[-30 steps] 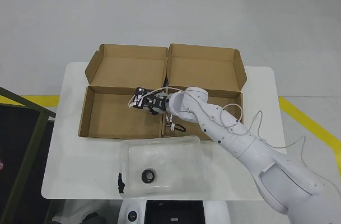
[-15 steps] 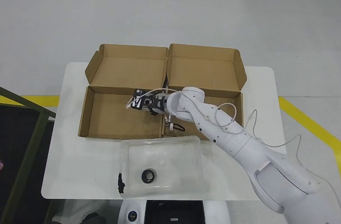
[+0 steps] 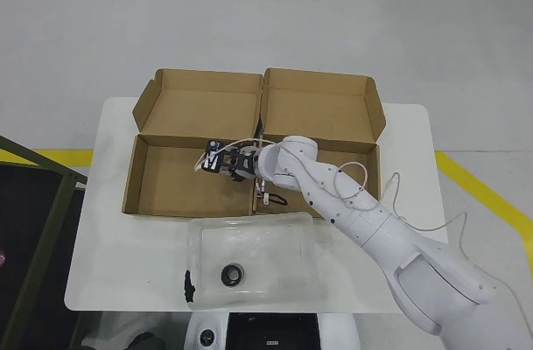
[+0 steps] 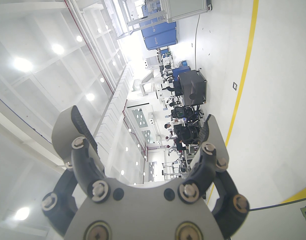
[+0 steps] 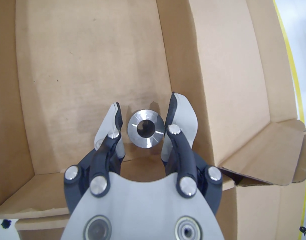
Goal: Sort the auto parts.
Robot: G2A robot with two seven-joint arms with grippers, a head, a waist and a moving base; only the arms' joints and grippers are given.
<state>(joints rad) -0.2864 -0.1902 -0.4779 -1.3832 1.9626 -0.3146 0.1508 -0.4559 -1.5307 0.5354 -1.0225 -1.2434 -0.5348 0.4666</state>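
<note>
Right gripper (image 5: 145,101), jaws spread, straddles a metal bushing (image 5: 146,129) lying in the left box (image 3: 170,179) near its 3 o'clock wall. The drop-off looks done. Next it should lift clear and go to the bin (image 3: 292,226) at 5 o'clock. Left gripper (image 4: 143,116) hangs spread, holding nothing.

Nothing legible — the white mark on the blue cabinet (image 4: 159,34) is too small to make out, as is the dark floor plate (image 4: 234,85) well beside it.

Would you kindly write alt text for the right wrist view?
The right gripper hangs open inside a cardboard box, its fingers either side of a round metal part with a centre hole, lying on the box floor.
</note>
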